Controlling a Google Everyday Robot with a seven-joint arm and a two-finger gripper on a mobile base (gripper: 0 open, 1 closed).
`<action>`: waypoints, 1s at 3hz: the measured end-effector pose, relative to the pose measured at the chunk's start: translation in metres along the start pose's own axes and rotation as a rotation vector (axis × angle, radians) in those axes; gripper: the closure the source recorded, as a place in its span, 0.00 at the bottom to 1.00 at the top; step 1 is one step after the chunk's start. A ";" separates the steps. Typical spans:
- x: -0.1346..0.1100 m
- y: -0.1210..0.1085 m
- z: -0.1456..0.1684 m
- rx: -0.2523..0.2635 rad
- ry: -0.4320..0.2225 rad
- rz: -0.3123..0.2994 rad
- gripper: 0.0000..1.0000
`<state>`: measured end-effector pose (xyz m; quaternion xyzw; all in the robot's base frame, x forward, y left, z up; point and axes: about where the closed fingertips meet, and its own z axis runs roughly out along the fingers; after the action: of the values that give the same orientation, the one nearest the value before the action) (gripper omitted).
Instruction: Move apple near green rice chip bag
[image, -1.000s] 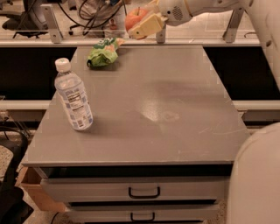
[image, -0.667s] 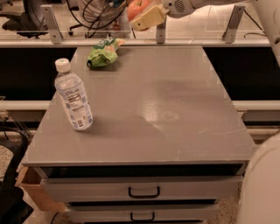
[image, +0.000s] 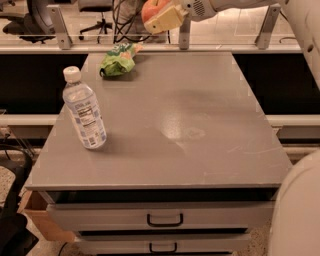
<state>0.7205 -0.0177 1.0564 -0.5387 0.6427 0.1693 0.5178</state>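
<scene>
The green rice chip bag lies crumpled at the far left of the grey table top. My gripper hangs in the air at the top of the camera view, above the table's far edge and just right of the bag. It is shut on the red-orange apple, which shows between the cream fingers. The apple is partly cut off by the top edge of the view.
A clear water bottle with a white cap stands upright near the table's left edge. Drawers with dark handles sit below the top. A metal rail runs behind the table. My white arm body fills the lower right.
My gripper with the apple has moved left and a little up, toward the spot above the green bag. The bag and bottle have not moved.
</scene>
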 end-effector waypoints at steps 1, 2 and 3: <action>0.019 -0.009 0.013 0.038 0.069 0.059 1.00; 0.062 -0.032 0.035 0.119 0.142 0.173 1.00; 0.102 -0.050 0.057 0.187 0.146 0.276 1.00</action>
<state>0.8031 -0.0446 0.9634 -0.4058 0.7592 0.1387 0.4896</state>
